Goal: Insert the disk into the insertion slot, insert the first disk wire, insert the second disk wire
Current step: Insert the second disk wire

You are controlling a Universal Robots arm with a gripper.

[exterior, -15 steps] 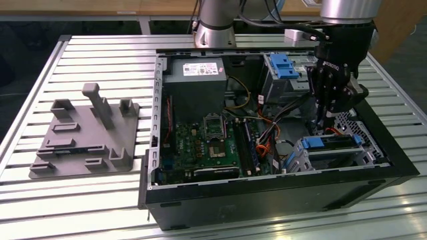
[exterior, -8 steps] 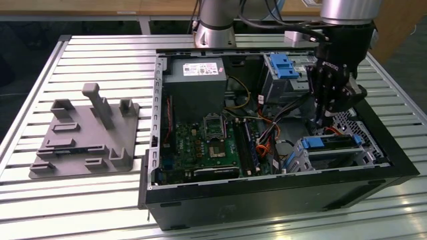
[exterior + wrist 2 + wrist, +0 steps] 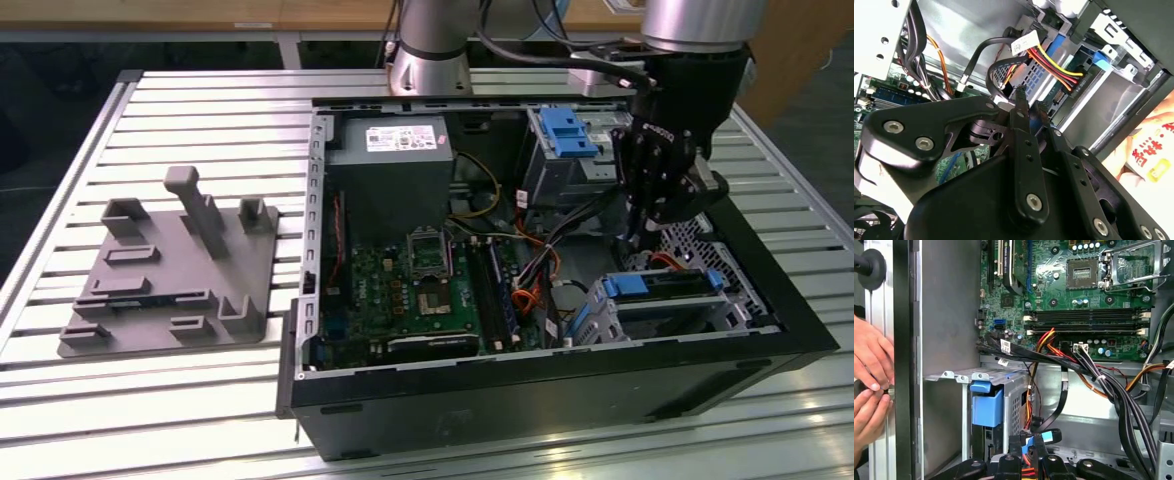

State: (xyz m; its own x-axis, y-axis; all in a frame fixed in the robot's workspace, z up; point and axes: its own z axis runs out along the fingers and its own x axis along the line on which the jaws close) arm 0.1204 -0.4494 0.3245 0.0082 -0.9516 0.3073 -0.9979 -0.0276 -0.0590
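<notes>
With the disk seated in the insertion slot, the gripper, pressed together on a wire connector, should be kept square to the disk's port.

The claw is black, hung from a silver arm. The disk shows silver-grey with a bright blue carrier edge, seated in the grey insertion slot with its perforated sides. The motherboard is green; the computer case is black outside and grey within. A wire bundle runs red, yellow and black into a black connector. The fixture plate is plain grey on a counter of silver slats. The taller bay carries a blue latch.
</notes>
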